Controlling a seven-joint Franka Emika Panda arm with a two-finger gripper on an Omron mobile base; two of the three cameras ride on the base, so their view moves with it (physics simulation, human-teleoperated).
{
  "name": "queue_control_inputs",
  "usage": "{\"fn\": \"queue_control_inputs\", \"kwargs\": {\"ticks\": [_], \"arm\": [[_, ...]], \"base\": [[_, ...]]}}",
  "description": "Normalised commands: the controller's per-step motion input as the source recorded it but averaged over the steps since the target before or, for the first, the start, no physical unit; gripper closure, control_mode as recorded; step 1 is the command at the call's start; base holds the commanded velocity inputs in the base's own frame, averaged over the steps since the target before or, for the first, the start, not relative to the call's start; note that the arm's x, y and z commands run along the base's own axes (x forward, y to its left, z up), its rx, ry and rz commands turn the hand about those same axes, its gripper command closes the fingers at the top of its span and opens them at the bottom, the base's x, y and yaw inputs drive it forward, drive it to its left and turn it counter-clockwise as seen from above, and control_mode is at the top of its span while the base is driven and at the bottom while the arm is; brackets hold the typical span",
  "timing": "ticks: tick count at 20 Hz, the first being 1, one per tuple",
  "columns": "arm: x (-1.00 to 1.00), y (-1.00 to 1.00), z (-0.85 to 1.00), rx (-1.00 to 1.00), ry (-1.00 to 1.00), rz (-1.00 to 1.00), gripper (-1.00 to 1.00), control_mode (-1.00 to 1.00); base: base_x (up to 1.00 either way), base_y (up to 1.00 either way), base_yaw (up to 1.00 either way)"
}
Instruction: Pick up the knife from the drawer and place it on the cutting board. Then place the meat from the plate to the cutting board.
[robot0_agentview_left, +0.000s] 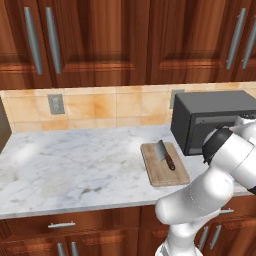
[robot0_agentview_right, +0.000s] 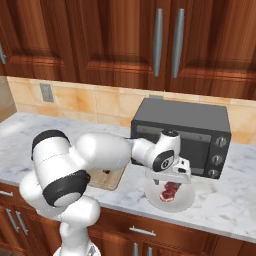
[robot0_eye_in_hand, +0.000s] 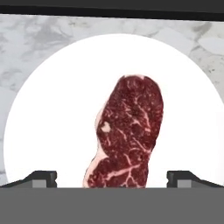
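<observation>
Spread gripper just above meat on plate

The white arm rises from its base, bends sharply at the dark elbow joint and reaches out to the robot's right, forearm running roughly level. The wrist turns downward so the hand points straight down. The gripper hangs low, close to the surface beneath it. Its jaws stand wide apart; in the hand view the two dark fingertips sit at opposite sides, with nothing clamped between them.
</observation>
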Motion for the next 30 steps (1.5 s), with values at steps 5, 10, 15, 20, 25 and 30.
{"fn": "queue_control_inputs", "kwargs": {"ticks": [5, 10, 15, 20, 25, 30], "arm": [[0.00, -0.04, -0.28, 0.00, 0.00, 0.00, -1.00, -1.00], [0.00, -0.03, -0.28, 0.00, 0.00, 0.00, -1.00, -1.00], [0.01, -0.23, -0.26, 0.00, 0.00, 0.00, -1.00, -1.00], [0.00, -0.02, -0.45, 0.00, 0.02, 0.00, 1.00, -1.00], [-0.15, 0.18, -0.47, 0.01, 0.00, 0.02, 1.00, -1.00], [-0.46, 0.53, -0.34, 0.02, -0.05, 0.06, 1.00, -1.00]], "base": [[0.00, 0.00, 0.00], [0.00, 0.00, 0.00], [0.00, 0.00, 0.00], [0.00, 0.00, 0.00], [0.00, 0.00, 0.00], [0.00, 0.00, 0.00]]}}
